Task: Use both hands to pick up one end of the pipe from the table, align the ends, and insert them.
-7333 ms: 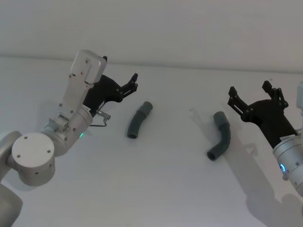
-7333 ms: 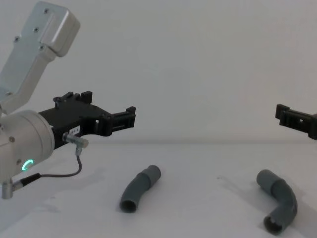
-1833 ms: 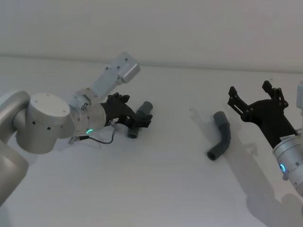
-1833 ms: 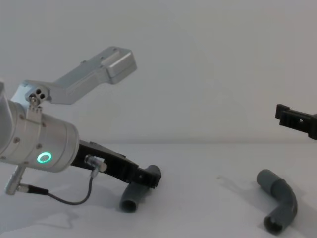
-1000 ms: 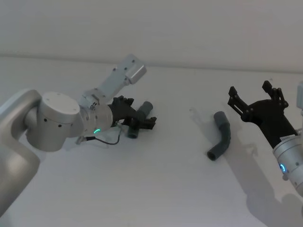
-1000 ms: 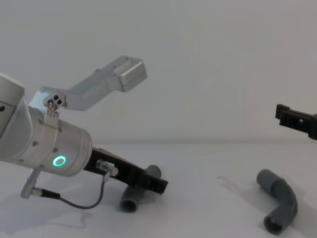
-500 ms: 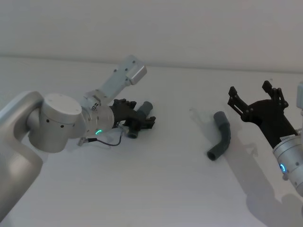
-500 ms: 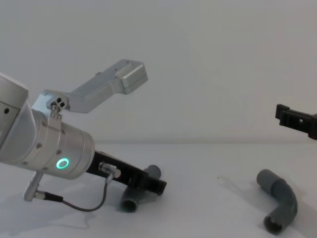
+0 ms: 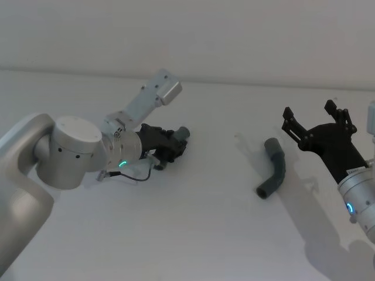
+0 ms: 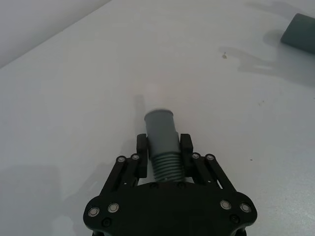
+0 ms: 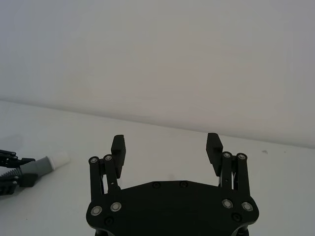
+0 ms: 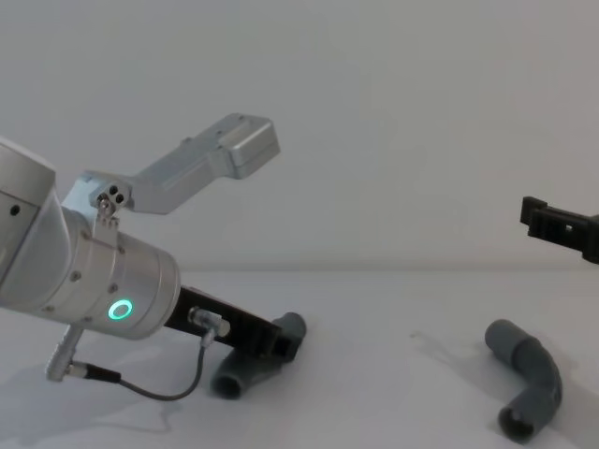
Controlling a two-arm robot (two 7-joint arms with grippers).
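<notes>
Pipe's curved piece [image 10: 161, 130] looks light, rigid and smooth, so it's likely to twist in a pinch. Best held mid-body, mating end free. Left gripper [image 9: 171, 146] is clamped on its ribbed section, low at the table [image 9: 193, 228]; can't tell if it touches. Axis runs straight out from the gripper, grey tip [image 11: 60, 159] aimed rightward. Elbow [image 9: 274, 170] lies flat right of centre, long leg near-to-far, mouth [image 9: 263, 192] facing the robot. Right gripper [image 11: 166, 142] hovers to its right, jaws wide apart, empty.
</notes>
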